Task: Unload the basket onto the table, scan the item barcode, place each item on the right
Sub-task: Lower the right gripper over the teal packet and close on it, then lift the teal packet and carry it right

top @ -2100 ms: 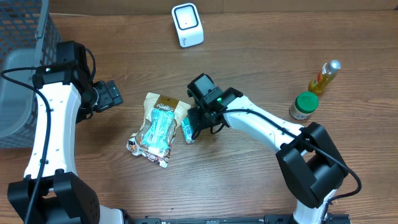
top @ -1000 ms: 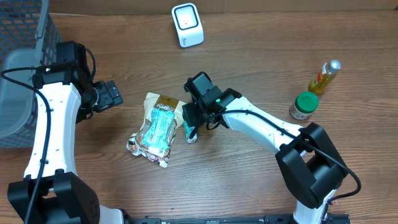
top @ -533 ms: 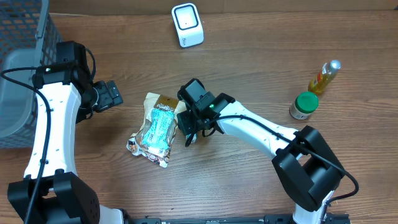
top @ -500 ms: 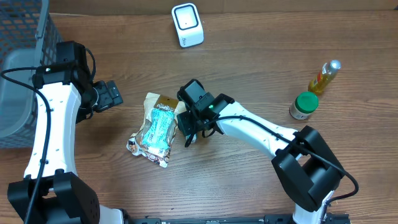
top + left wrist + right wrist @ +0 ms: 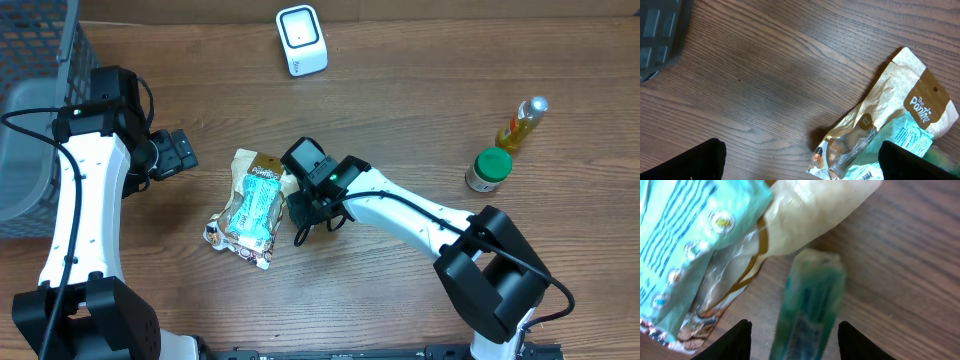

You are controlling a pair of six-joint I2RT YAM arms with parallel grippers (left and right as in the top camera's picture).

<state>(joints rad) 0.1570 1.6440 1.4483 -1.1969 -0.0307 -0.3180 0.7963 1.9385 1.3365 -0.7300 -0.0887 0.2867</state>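
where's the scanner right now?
Overhead view: the white scanner stands near the table's far edge, roughly centre, well beyond the snack bag and touching nothing.

One each of scanner (image 5: 301,40), pouch (image 5: 252,207), teal tube (image 5: 810,297), jar (image 5: 488,170), bottle (image 5: 522,124), basket (image 5: 65,45).

The left arm (image 5: 70,205) and right arm (image 5: 410,205) share one build: smooth white link shells between bulky black joint housings, with a thin black cable (image 5: 73,240) running alongside. Just behind the right gripper (image 5: 300,212), a small green light (image 5: 326,180) glows on the black wrist block. The left gripper (image 5: 180,153) is matte black, its fingers (image 5: 697,161) dark with rounded tips
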